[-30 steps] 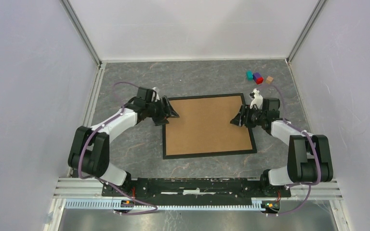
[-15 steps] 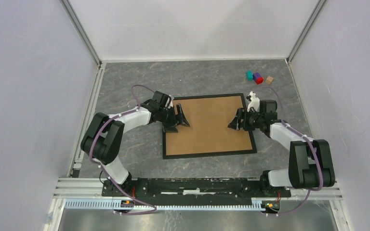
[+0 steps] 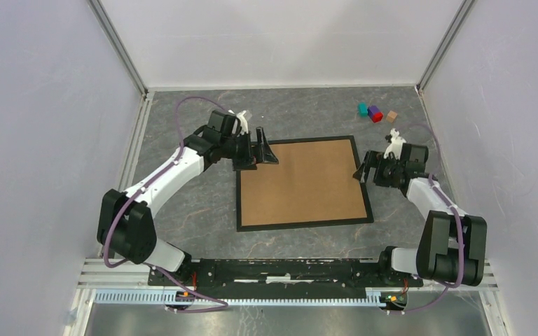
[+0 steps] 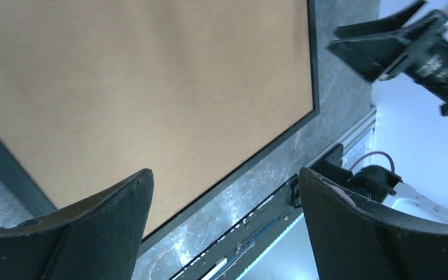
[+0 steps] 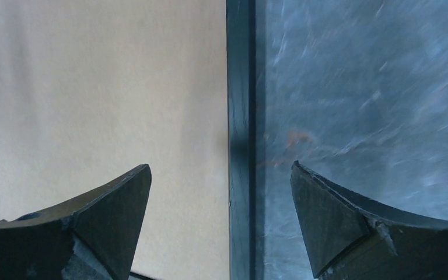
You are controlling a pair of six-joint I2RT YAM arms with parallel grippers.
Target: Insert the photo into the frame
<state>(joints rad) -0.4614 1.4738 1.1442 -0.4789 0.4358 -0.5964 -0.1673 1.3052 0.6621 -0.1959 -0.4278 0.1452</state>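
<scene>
Brown backing board (image 3: 301, 180) filled the frame (image 3: 304, 225) at centre of table (image 3: 203, 203); photo unseen, prob. beneath; left gripper (image 3: 266, 148) at frame's 10 o'clock, right gripper (image 3: 361, 168) at 3, both spread wide, empty; seemingly last step; next: press board flush, evenly.

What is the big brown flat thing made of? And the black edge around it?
The flat brown backing board looks like matte fibreboard or cardboard: even tan, no shine or grain. The thin black rectangular frame around it looks smooth and dull, maybe painted wood or plastic; the pictures cannot settle which.
</scene>
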